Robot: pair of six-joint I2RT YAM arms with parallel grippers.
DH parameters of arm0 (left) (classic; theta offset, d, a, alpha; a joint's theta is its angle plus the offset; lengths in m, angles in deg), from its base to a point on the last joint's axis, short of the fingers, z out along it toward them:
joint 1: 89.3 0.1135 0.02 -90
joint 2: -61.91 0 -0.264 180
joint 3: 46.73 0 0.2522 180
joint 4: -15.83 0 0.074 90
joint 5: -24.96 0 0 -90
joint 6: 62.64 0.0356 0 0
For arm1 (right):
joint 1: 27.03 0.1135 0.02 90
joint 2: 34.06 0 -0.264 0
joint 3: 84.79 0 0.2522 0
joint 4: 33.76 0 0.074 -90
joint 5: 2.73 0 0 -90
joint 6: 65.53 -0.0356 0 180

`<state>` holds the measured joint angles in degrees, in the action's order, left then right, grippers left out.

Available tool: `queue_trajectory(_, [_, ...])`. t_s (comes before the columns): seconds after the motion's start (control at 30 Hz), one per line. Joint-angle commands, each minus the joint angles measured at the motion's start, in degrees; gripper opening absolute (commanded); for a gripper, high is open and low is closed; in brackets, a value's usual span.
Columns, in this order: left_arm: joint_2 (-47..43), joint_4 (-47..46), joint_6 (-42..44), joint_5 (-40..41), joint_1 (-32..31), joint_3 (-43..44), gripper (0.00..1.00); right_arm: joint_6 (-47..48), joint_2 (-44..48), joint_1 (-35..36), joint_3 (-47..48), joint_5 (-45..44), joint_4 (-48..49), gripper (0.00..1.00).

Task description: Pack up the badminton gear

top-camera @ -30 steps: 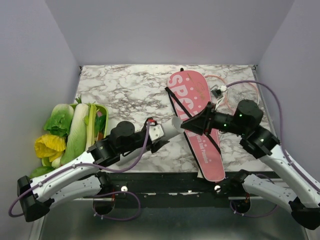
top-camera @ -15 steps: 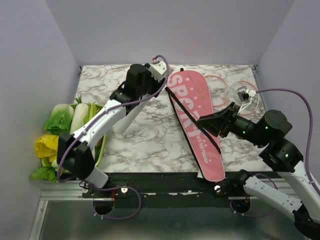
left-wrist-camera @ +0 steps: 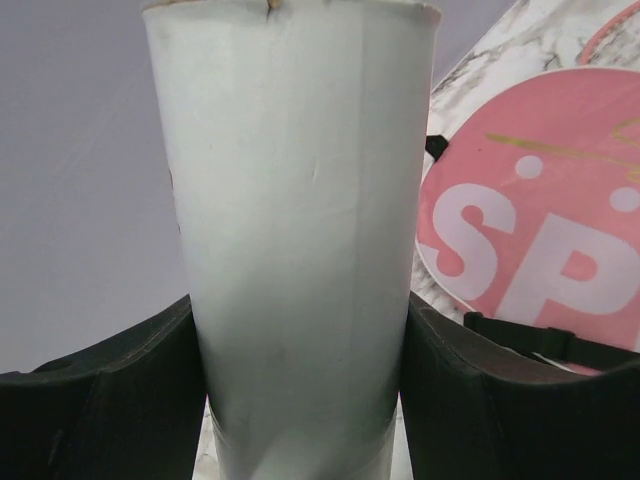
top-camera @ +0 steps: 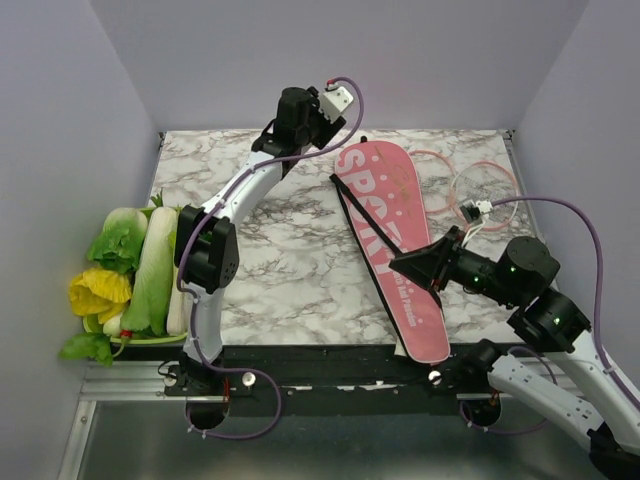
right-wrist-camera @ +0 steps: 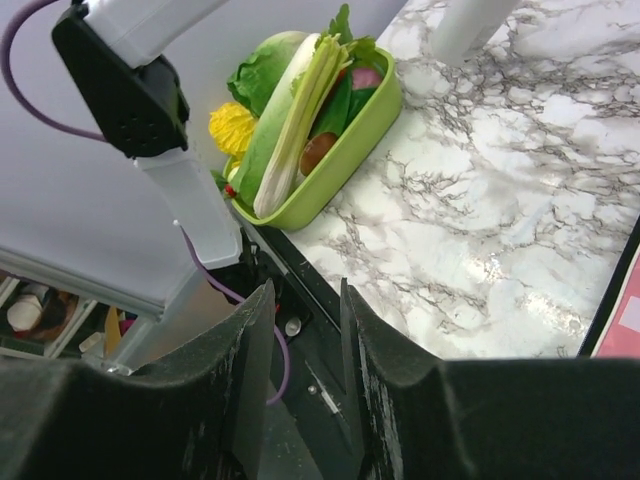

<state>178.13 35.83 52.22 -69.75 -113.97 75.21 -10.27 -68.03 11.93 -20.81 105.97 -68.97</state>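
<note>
The left arm reaches to the far edge of the marble table (top-camera: 280, 250), about midway along it. The left gripper (left-wrist-camera: 300, 320) clamps the white cylindrical tube (left-wrist-camera: 300, 190), which stands between the two dark fingers (left-wrist-camera: 120, 400) and touches both, its rim rising well past their tips. Beside the tube, to its right in the wrist view, shows the round end of the pink racket cover (top-camera: 385, 205) with its big white lettering.

That cover lies flat on the table at a slant. Its wide end is near the far edge and its narrow end runs out over the near edge, right of the middle. The black strap (top-camera: 365, 225) runs along its length.

The right gripper (top-camera: 397, 262) points left, its tip over the middle of the cover close to the strap. From its own camera the jaws stand a narrow gap apart, with nothing visible between them. The tip doesn't touch the cover.

The thin pink rackets (top-camera: 487, 164) lie by the far right corner, beside the cover. The green tray of leafy vegetables (right-wrist-camera: 375, 125) sits at the table's left edge, toward the near corner.
</note>
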Motion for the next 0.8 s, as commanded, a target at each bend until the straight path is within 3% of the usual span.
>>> queue_trajectory(0.0, [6.0,-1.2,6.7,3.3,2.6,4.6,0.0,0.0,-0.1,0.4,-1.3,-0.9,1.8,0.4])
queue_trajectory(0.13, [12.7,-2.1,7.4,8.1,5.1,6.2,0.0,0.0,-1.4,0.4,-1.2,0.2,1.8,0.41])
queue_trajectory(0.37, [17.2,-5.9,8.5,14.8,10.0,2.6,0.12,-0.3,-2.1,0.4,-4.7,0.8,4.4,0.48])
queue_trajectory(0.5, [16.8,-8.8,10.0,15.1,12.3,-0.1,0.31,-1.2,-2.8,0.3,-7.0,1.7,6.2,0.54])
queue_trajectory(0.67, [15.2,-10.8,10.2,13.2,13.9,-2.8,0.44,-1.4,-4.4,0.4,-8.0,2.5,7.9,0.59])
queue_trajectory(0.7, [14.8,-11.0,10.4,13.1,13.9,-3.1,0.58,-1.5,-4.7,0.4,-8.0,2.6,8.1,0.6])
queue_trajectory(0.77, [13.9,-11.5,9.9,12.0,13.8,-3.3,0.66,-1.4,-5.3,0.4,-8.1,2.6,8.5,0.61])
